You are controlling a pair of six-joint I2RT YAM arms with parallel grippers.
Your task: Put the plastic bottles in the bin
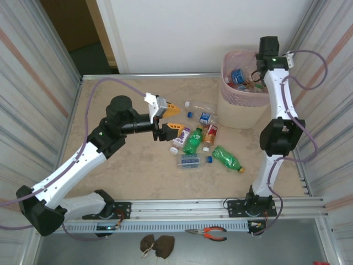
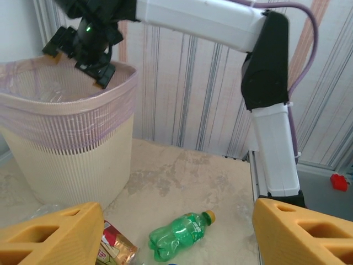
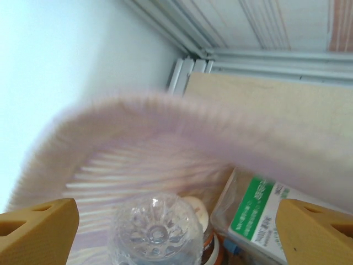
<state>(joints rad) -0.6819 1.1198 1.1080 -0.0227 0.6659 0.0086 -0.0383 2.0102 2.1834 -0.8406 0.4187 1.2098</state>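
- Left and near of the tall beige wastebasket bin (image 1: 237, 113), lined with pink plastic, the loose plastic bottles (image 1: 193, 141) lie clustered on their sides; more sit inside the bin.
- Cluster's near-right end: green bottle (image 1: 227, 158) with orange cap, long axis far-left to near-right, cap near-right.
- Nearer arm: left gripper (image 1: 176, 119), jaws well apart, empty, hovering at the cluster's left edge; bottles just right of it.
- Over the bin: right gripper (image 2: 76, 68), wide open, gripping nothing; clear bottle (image 3: 157, 232) loose beneath it.
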